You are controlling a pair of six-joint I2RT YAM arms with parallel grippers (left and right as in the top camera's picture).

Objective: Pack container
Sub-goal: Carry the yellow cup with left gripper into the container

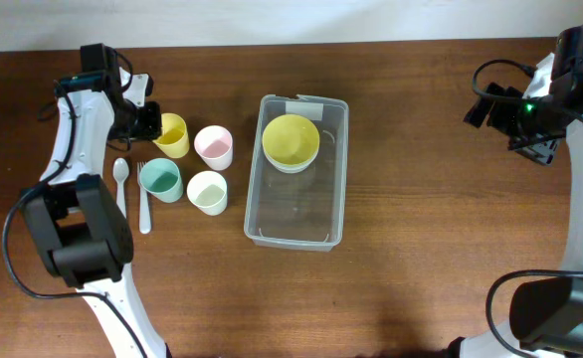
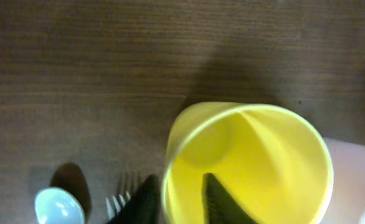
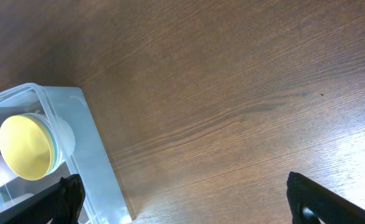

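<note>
Overhead view: a brown wooden table [image 1: 421,219]. The clear container [image 1: 296,214] sits at the centre of the frame, its white label at the top end, and a yellow bowl [image 1: 291,140] lies in its upper half. Left of it stand four cups: yellow cup [image 1: 175,136], pink cup [image 1: 214,146], teal cup [image 1: 160,180] and pale green cup [image 1: 207,192]. A white spoon [image 1: 121,179] and fork [image 1: 143,199] lie just left of the teal cup. The left gripper [image 1: 150,121] is at the yellow cup's left rim. The right gripper [image 1: 530,139] is at the upper right, well apart from the container.

Left wrist view: the yellow cup fills the lower right. One dark finger [image 2: 142,202] is outside its wall and the other is inside. The gap is narrow, but a firm clamp cannot be told.

Right wrist view: the container and bowl are at the lower left. The dark fingers [image 3: 64,199] are spread wide at the bottom corners, holding nothing.
</note>
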